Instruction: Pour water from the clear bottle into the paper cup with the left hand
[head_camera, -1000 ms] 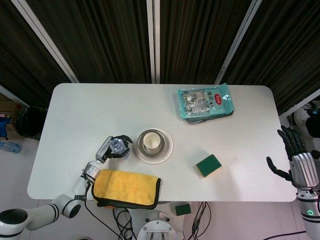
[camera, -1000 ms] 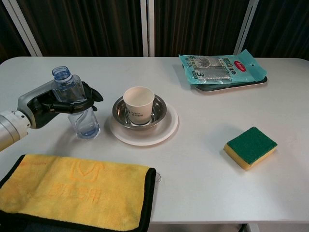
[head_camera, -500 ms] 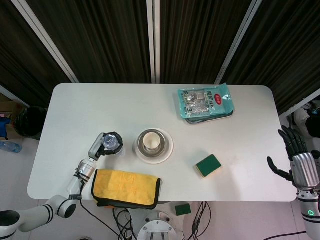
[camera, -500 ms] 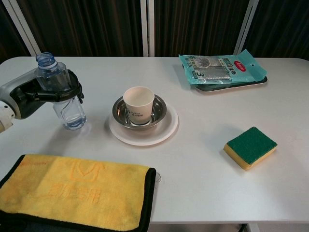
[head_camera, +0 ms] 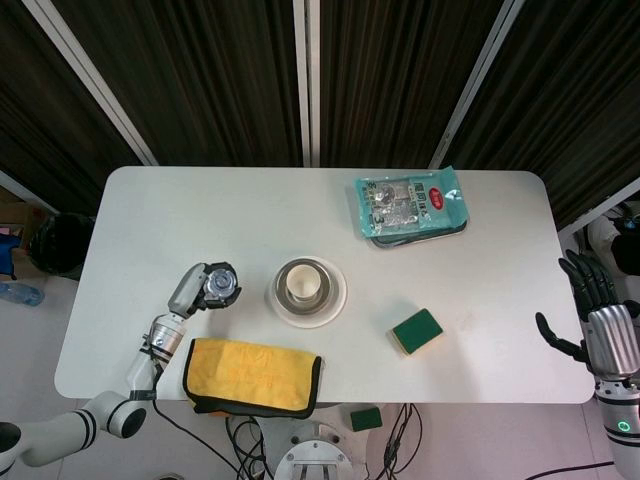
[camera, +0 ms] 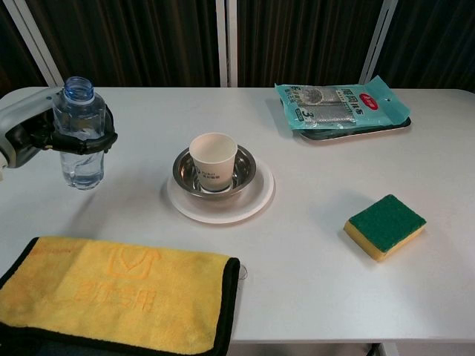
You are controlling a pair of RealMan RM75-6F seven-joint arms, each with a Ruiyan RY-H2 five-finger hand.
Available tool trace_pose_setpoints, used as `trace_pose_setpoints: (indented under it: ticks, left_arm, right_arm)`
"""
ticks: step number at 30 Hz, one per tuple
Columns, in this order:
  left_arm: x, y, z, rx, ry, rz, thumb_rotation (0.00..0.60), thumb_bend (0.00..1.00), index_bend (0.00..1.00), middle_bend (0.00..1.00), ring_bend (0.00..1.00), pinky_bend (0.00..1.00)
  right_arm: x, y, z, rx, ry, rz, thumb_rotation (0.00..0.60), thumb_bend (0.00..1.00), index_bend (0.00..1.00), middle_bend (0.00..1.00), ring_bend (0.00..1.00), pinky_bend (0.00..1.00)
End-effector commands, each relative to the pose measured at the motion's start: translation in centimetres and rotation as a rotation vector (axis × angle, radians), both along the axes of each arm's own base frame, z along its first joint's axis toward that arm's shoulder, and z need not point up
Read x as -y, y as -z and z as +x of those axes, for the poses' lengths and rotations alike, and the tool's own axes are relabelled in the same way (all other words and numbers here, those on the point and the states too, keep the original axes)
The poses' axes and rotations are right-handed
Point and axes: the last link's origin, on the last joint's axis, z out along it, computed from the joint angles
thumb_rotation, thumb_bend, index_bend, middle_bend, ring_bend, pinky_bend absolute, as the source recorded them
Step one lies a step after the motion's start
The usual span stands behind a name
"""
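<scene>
The clear bottle (camera: 80, 133) is grasped upright by the left robot hand (camera: 38, 137), dark fingers (camera: 93, 141) being wrapped around its upper body. A little water is seen at its bottom, and no cap is seen on its neck. Compared with the frame a second earlier, the bottle has been carried away from the paper cup (camera: 213, 160), toward 9 o'clock of it, and it is now well apart from the white plate (camera: 256, 200). The cup is seen standing in a metal bowl (camera: 244, 166) on that plate, unmoved. The yellow cloth (camera: 111, 289) at 7 o'clock of the cup and the green sponge (camera: 384, 225) at 4 o'clock are unchanged. The right robot hand (head_camera: 590, 310) is held off the table (head_camera: 500, 270) edge at 3 o'clock, fingers spread and nothing grasped.
</scene>
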Motion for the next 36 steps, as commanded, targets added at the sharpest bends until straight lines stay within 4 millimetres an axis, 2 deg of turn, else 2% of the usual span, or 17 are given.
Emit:
trace_pose_setpoints:
  ticks: [1, 17, 23, 30, 36]
  left_arm:
    - [-0.2, -0.1, 1.5, -0.136, 0.063, 0.040, 0.600, 0.48, 0.70, 0.67, 0.52, 0.57]
    - [-3.7, 0.9, 6.5, -0.496, 0.169, 0.144, 0.600, 0.54, 0.71, 0.67, 0.52, 0.56]
    - [-4.2, 1.7, 7.9, -0.621, 0.205, 0.198, 0.600, 0.54, 0.73, 0.70, 0.54, 0.57]
    - [-4.7, 2.5, 9.1, -0.694, 0.247, 0.197, 0.600, 0.54, 0.73, 0.70, 0.54, 0.57]
    - [-5.2, 3.0, 9.5, -0.776, 0.270, 0.247, 0.600, 0.54, 0.73, 0.70, 0.54, 0.57]
  right_arm:
    - [0.0, 0.0, 0.0, 0.000, 0.001, -0.001, 0.600, 0.33, 0.00, 0.00, 0.00, 0.00]
    - [-0.1, -0.5, -0.2, 0.001, 0.007, -0.017, 0.600, 0.33, 0.00, 0.00, 0.00, 0.00]
    - [0.0, -0.5, -0.2, 0.000, 0.007, -0.018, 0.600, 0.33, 0.00, 0.00, 0.00, 0.00]
    - [0.0, -0.6, -0.3, 0.000, 0.011, -0.022, 0.600, 0.34, 0.00, 0.00, 0.00, 0.00]
    - [-0.1, -0.7, -0.3, -0.004, 0.007, -0.018, 0.600, 0.34, 0.00, 0.00, 0.00, 0.00]
